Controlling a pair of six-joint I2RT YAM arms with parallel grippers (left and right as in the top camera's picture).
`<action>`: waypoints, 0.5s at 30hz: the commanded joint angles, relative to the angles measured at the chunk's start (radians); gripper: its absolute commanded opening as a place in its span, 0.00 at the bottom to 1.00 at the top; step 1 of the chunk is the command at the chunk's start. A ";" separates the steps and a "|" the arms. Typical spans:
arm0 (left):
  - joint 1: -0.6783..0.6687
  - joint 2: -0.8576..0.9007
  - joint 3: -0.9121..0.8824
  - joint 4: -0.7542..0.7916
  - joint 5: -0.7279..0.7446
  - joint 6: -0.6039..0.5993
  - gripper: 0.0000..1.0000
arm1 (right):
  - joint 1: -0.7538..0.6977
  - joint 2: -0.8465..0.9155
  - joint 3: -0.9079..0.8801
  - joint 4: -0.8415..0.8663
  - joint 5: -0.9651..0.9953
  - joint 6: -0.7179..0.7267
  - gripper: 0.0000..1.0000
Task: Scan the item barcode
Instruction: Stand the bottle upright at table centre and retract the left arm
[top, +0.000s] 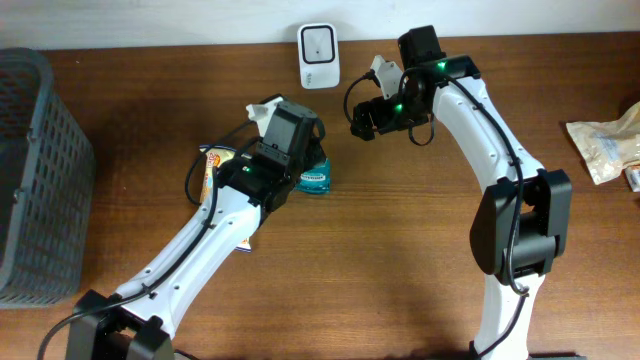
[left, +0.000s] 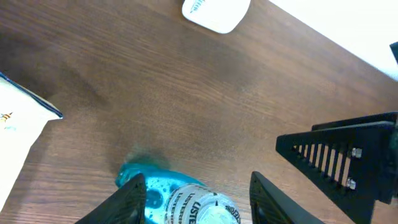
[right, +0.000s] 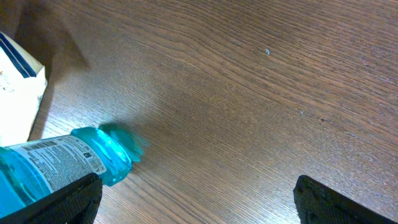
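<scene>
- A small clear-blue plastic mouthwash bottle (top: 314, 178) with a white printed label stands upright on the brown wood-grain table (top: 400, 250), near the middle; in the right wrist view its label shows a barcode and its turquoise base points to the right
- The left gripper (left: 198, 182) hangs well above that bottle, one black finger (left: 134, 200) on each side; the jaws are parted; a sliver of table shows between the bottle and the finger on the right of the left wrist view, so the bottle is not clamped
- The right gripper (right: 198, 183) hovers just beyond the bottle, jaws spread wide with only bare wood between them
- A white rounded barcode scanner (top: 318, 42) stands at the far edge of the table, near the right gripper and apart from the bottle
- A flat white and yellow packet (top: 213, 163) lies partly under the left arm, just beside the bottle
- A dark grey plastic mesh basket (top: 30, 170) sits at the left edge; a crinkled beige packet (top: 603, 148) lies at the right edge
</scene>
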 joint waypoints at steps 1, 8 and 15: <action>0.002 0.006 0.041 0.003 -0.032 0.009 0.53 | -0.001 -0.008 0.003 -0.001 -0.008 0.031 0.98; 0.086 -0.116 0.064 -0.001 -0.232 0.131 0.73 | -0.001 -0.012 0.142 -0.115 0.021 0.058 0.98; 0.319 -0.166 0.064 -0.127 -0.232 0.316 0.98 | 0.003 -0.074 0.311 -0.317 0.082 0.208 0.98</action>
